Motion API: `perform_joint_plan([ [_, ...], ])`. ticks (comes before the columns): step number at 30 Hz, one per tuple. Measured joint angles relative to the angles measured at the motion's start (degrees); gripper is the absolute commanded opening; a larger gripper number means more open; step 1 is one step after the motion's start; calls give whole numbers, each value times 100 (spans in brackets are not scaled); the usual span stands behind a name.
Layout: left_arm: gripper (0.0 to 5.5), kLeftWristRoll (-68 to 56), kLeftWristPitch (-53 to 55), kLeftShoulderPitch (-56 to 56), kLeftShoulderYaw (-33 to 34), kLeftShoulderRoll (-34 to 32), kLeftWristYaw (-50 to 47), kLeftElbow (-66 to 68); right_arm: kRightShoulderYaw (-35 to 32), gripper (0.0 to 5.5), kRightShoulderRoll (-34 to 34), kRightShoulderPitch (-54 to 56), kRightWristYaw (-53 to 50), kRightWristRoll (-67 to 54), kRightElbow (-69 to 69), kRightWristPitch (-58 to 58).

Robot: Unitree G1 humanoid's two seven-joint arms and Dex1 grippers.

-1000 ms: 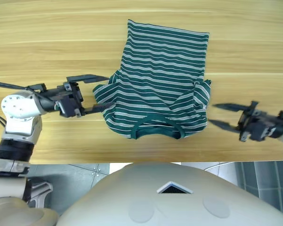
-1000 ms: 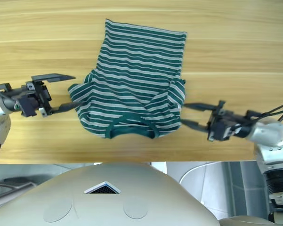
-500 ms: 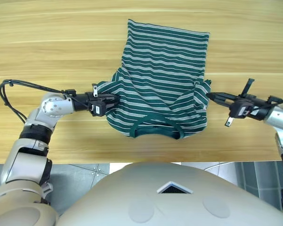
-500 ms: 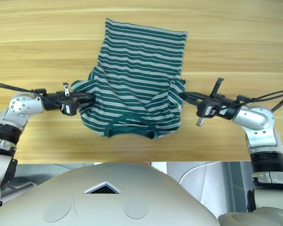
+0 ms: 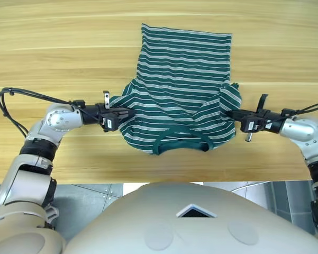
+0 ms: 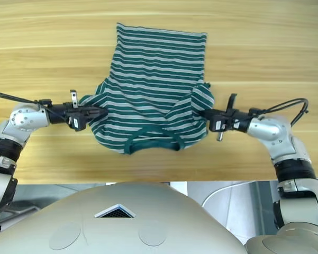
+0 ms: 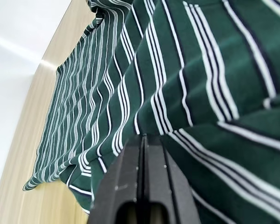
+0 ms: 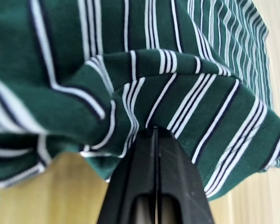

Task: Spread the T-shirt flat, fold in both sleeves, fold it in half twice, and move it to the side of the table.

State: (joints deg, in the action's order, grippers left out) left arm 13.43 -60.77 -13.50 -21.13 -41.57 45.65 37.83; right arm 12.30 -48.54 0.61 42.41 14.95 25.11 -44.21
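T-shirt (image 5: 182, 69) lies on worktop (image 5: 53, 47) btwn the 2 hands, sleeves tucked in. The left hand (image 5: 128, 112) is clamped on 1 shoulder edge, the right hand (image 5: 228, 112) on the other. Likely 1st half-fold: collar end to be lifted and carried to hem beyond hands.

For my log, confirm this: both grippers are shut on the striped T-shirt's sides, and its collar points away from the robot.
Not quite: the left eye view shows the collar toward the robot. The left gripper and right gripper are shut on the T-shirt.
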Motion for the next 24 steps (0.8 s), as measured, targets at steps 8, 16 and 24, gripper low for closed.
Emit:
perform_joint_plan([
  [8, 3, 579, 35, -296, -298, -229, -291, 217, -107, 0, -508, -670, 48, -468, -575, 19],
  [16, 3, 764, 2, -464, -524, -300, -603, 327, -611, 0, -1007, -1389, 11, -741, -702, 152],
  [24, 3, 771, -19, -562, -710, -368, -903, 450, -985, 0, -1099, -1735, -90, -867, -521, 209],
])
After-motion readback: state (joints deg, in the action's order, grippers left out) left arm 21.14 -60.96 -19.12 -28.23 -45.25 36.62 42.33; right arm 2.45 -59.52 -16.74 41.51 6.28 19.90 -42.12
